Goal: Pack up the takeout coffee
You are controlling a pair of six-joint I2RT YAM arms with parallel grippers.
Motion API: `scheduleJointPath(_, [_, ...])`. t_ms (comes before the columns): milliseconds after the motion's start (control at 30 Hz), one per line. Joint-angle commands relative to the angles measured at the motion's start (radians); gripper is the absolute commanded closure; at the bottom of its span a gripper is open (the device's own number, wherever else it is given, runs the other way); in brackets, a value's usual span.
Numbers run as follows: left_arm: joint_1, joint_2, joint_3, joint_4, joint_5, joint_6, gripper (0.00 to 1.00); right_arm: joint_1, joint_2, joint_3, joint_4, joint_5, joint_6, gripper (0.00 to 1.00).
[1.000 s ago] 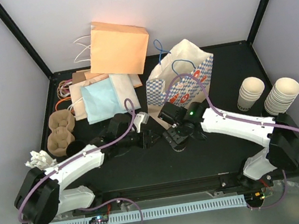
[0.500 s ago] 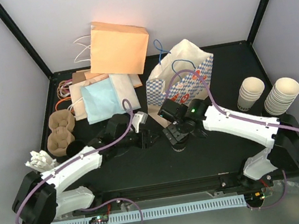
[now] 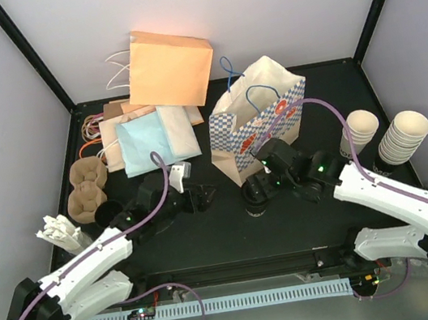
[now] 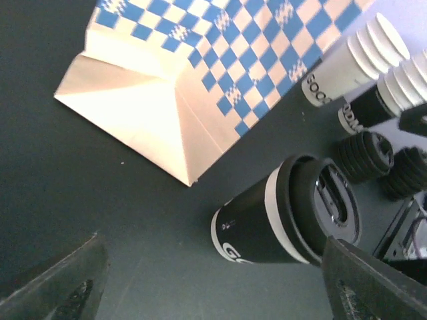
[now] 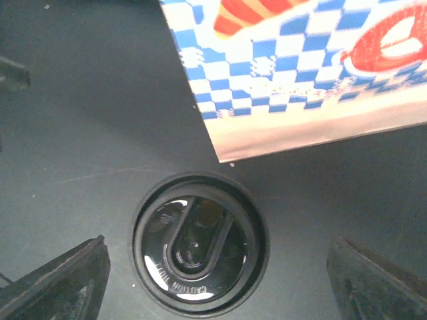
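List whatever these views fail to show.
- Blue-checked bag contents: top view, its own walls block the inside.
- Coffee cup lettering: left wrist view, it wraps around out of sight.
- Cup's body: right wrist view, its lid covers it.
- Cup stacks: left wrist view, cut by the right edge.

Ahead of the left gripper (image 3: 202, 199), bare table (image 4: 87, 200) runs open up to the lidded cup (image 4: 257, 227). The checked bag (image 4: 200, 73) walls off the far left of that path, and 2 cup stacks (image 4: 373, 60) stand well beyond on the right. Below the right gripper (image 5: 215, 257), the lid sits between the 2 wide-spread fingers with room on either side. The bag's bottom edge lies just past the lid, not touching it.
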Motion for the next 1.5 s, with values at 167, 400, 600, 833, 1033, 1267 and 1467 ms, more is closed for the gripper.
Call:
scheduleJointPath(167, [-0.021,0.156,0.002,0.212,0.270,-0.075,0.42,-0.148,-0.047,-0.126,0.150,-0.248,-0.023,0.23])
scheduleJointPath(400, [-0.058,0.245,0.025,0.277,0.264,-0.113,0.43,-0.171,-0.023,-0.130,0.146,-0.311,-0.059,0.26])
scheduleJointPath(600, [-0.062,0.313,0.069,0.279,0.262,-0.107,0.46,-0.139,0.045,-0.061,0.028,-0.211,-0.082,0.20])
scheduleJointPath(833, [-0.062,0.328,0.082,0.282,0.244,-0.114,0.48,-0.042,0.102,-0.001,-0.068,-0.064,-0.047,0.12])
scheduleJointPath(1033, [-0.062,0.365,0.094,0.286,0.240,-0.115,0.48,0.022,0.176,0.041,-0.102,0.030,-0.004,0.13])
scheduleJointPath(1267, [-0.061,0.367,0.102,0.260,0.226,-0.106,0.48,0.045,0.229,0.067,-0.094,0.034,0.006,0.12])
scheduleJointPath(1467, [-0.061,0.367,0.102,0.258,0.228,-0.095,0.49,0.045,0.235,0.074,-0.085,0.006,0.007,0.06])
